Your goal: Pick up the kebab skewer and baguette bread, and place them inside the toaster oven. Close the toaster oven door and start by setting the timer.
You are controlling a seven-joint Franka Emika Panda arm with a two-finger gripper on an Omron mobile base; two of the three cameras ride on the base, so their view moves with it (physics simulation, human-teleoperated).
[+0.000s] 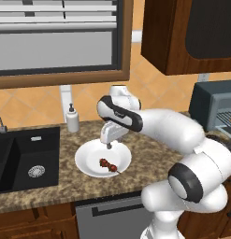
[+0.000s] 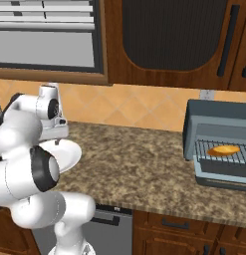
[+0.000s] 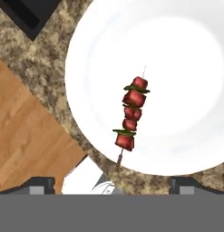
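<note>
End effector (image 1: 109, 145) hangs over the round white plate (image 1: 89, 156), jaws spread wide, nothing between them. In the hand view the two dark finger tips (image 3: 41, 185) sit at the bottom edge, far apart, with the plate (image 3: 186, 54) below them.

Kebab skewer (image 1: 108, 165), a thin stick with red-brown meat chunks and a few green bits, lies flat on the plate, clear of the fingers. In the hand view the skewer (image 3: 130, 114) runs roughly top to bottom, and its bare stick end reaches the plate rim nearest the end effector.

Plate sits on the speckled brown granite counter (image 1: 149, 151), just right of the black sink (image 1: 23, 158). White soap dispenser (image 1: 72, 118) stands behind the plate, near the wall.

Blue-grey boxy toaster oven (image 2: 214, 119) is at the far right of the counter, well apart from the plate. Its door (image 2: 229, 185) is dropped open. Golden-orange oval baguette bread (image 2: 223, 149) lies on the wire rack inside the oven.
</note>
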